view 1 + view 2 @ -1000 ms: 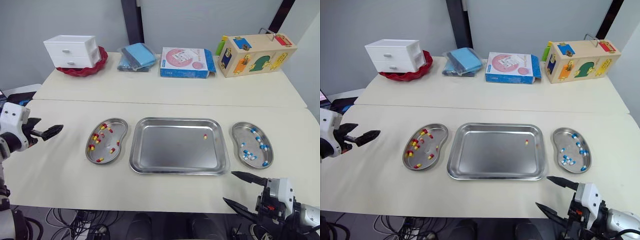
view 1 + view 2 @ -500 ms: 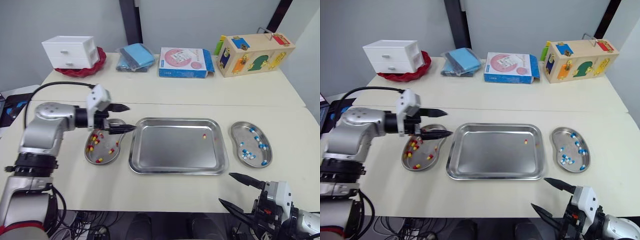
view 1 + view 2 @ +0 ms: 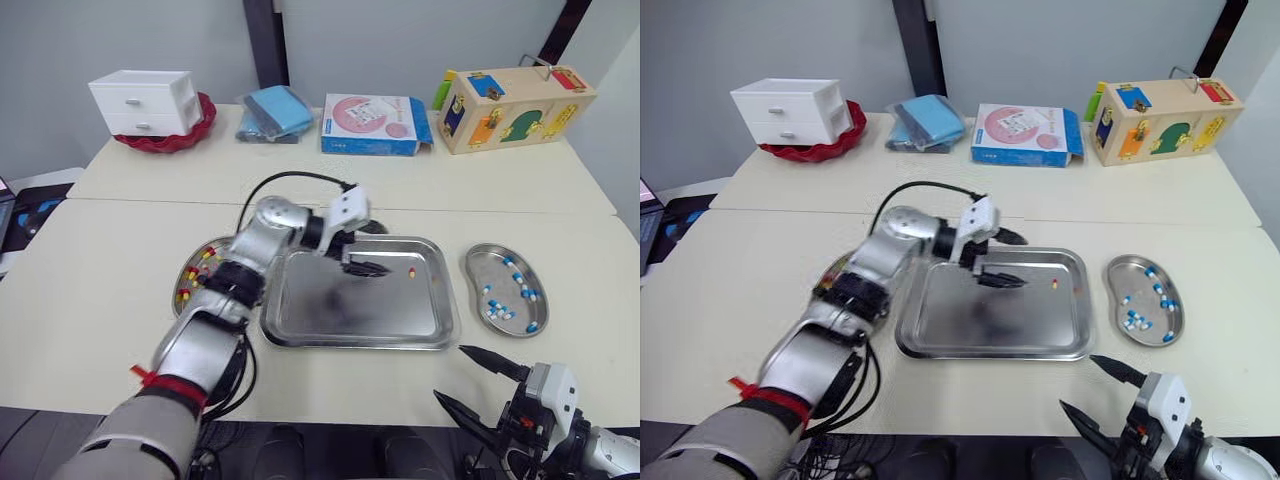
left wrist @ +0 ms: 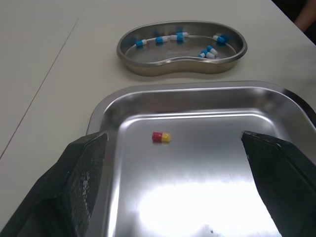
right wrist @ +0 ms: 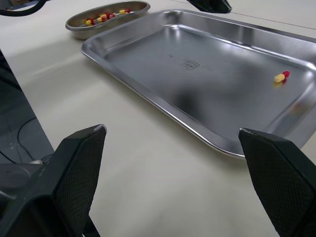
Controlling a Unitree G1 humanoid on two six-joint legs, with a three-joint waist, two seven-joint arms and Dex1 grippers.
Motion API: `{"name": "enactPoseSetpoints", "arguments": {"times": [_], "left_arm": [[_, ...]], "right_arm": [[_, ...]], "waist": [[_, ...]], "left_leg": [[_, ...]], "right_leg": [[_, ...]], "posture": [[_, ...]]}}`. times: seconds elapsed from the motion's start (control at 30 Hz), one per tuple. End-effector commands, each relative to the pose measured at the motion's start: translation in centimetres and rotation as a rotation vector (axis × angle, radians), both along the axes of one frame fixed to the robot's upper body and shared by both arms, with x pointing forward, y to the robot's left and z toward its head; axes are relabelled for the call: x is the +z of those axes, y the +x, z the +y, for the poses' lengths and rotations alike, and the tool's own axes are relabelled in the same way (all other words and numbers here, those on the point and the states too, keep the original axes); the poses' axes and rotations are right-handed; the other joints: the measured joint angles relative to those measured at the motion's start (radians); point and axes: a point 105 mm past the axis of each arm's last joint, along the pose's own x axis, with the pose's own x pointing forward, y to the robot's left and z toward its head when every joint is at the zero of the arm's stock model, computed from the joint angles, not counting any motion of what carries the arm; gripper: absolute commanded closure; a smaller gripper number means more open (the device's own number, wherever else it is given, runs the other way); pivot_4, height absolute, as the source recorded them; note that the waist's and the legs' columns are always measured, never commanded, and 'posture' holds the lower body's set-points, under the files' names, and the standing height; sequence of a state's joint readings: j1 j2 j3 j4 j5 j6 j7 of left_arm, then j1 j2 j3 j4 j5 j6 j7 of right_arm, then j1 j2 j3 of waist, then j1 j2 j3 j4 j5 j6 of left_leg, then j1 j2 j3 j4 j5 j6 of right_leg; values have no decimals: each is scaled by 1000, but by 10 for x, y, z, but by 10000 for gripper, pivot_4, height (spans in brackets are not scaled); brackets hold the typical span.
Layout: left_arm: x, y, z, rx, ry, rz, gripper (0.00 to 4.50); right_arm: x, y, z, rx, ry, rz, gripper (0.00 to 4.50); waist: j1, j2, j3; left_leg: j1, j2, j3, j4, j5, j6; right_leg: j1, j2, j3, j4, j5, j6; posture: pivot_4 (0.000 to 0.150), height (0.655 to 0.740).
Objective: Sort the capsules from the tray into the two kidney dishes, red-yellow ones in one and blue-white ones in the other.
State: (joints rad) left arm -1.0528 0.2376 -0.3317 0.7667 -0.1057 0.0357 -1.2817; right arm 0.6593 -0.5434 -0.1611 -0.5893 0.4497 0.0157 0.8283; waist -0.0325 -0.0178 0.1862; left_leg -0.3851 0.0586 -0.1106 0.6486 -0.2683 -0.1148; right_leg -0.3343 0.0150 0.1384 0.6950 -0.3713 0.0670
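A steel tray lies mid-table with one red-yellow capsule near its far right corner. My left gripper hovers open over the tray, just left of that capsule, which lies ahead between its fingers in the left wrist view. My left arm partly hides the left kidney dish of red-yellow capsules. The right kidney dish holds several blue-white capsules. With its fingers over the table's front right part, my right gripper is open and holds nothing.
Along the far table stand a white drawer unit on a red bowl, a blue cloth bundle, a pink-and-blue box and a wooden toy box. A seam runs between the two tables.
My left arm has swung right, from beside the table to over the left dish and now over the tray near the capsule. The right gripper has barely moved.
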Motion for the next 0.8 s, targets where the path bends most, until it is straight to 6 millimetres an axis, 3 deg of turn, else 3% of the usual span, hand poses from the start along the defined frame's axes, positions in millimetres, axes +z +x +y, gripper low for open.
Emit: {"name": "enactPoseSetpoints", "arguments": {"times": [0.03, 0.33, 0.77, 0.8], "left_arm": [[-3, 3, -14, -25, 22, -25, 225], [-33, 2, -44, 12, 61, -28, 225], [-48, 3, -64, 120, 40, 20, 225], [-50, 2, -64, 119, 47, 21, 2007]], "right_arm": [[6, -3, 2, -28, 9, -30, 0], [5, -9, 5, -67, 30, -14, 0], [7, -9, 5, -62, 22, -13, 0], [7, -9, 5, -62, 22, -13, 0]], "waist": [[-3, 0, 0], [-6, 0, 0], [-2, 0, 0], [-2, 0, 0]], "left_leg": [[0, 0, 0, 0, 0, 0], [0, 0, 0, -1, 0, 0], [0, 0, 0, -1, 0, 0], [0, 0, 0, -1, 0, 0]], "right_leg": [[0, 0, 0, 0, 0, 0], [-1, 0, 0, 1, 0, 0], [-1, 0, 0, 1, 0, 0], [-1, 0, 0, 1, 0, 0]], "posture": [[1500, 7400], [1500, 7400], [1500, 7400], [1500, 7400]]}}
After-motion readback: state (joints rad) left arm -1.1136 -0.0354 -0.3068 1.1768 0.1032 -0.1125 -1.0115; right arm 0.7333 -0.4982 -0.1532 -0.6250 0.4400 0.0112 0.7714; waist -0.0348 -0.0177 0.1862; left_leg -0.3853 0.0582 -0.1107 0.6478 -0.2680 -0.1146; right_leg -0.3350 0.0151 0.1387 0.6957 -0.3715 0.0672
